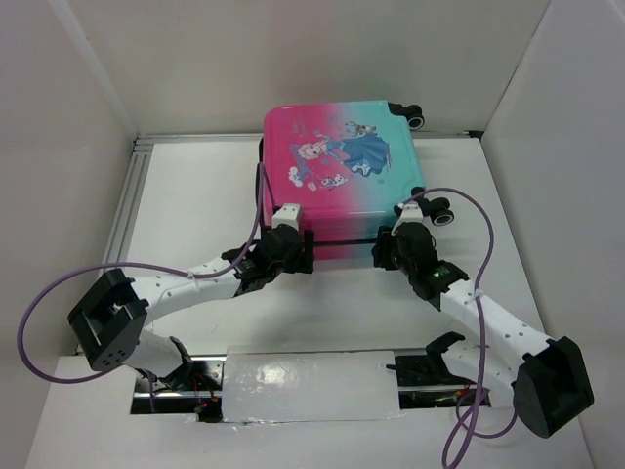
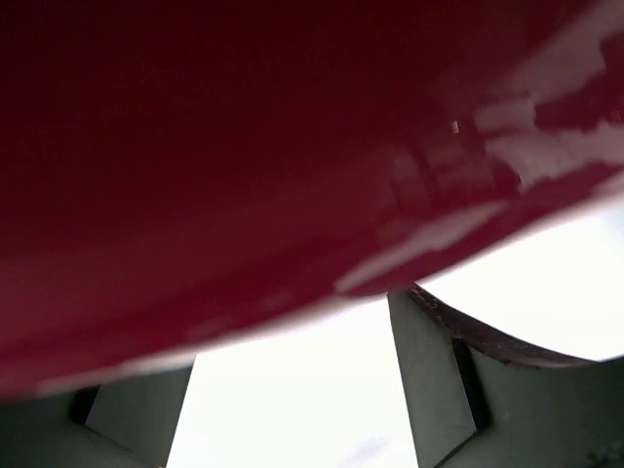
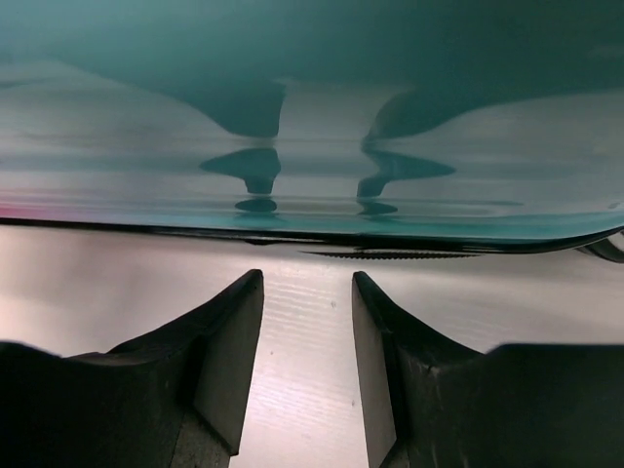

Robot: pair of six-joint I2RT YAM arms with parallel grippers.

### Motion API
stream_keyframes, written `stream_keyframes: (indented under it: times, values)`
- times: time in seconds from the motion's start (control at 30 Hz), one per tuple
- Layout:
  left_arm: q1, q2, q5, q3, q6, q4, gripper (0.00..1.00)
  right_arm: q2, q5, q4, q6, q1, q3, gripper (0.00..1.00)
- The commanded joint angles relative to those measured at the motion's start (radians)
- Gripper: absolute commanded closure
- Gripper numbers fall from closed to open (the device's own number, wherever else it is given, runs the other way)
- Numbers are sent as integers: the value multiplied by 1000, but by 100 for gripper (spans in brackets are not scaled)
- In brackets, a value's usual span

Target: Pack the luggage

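Closed pink-to-teal hard-shell suitcase lies flat at twelve o'clock on the white table, both arms crowding its six o'clock edge, left gripper jaws spread wide, right gripper jaws parted, both empty, probably lining up to seal it.

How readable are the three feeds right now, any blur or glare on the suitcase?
Top external: sharp, evenly lit, the luggage clear, shadows soft. Left wrist: pink shell fills most of the frame, blurred, with white glare streaks. Right wrist: teal shell glossy, mirroring the right hand.
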Motion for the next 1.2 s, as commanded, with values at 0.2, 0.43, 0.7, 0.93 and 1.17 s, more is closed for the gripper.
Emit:
stream_keyframes:
  times: [0.2, 0.43, 0.7, 0.93, 1.17]
  values:
    - [-1, -5, -5, 12, -3, 99, 14, 44, 87, 195, -28, 15, -13, 61]
    - [28, 6, 22, 12, -3, 109, 14, 143, 88, 258, -49, 25, -13, 66]
    - [46, 15, 42, 12, 6, 129, 14, 154, 145, 312, -80, 34, -13, 75]
    - [68, 33, 42, 12, 15, 138, 14, 154, 196, 363, -111, 43, -22, 100]
    - [88, 33, 61, 12, 15, 149, 16, 163, 217, 326, -145, 64, -2, 100]
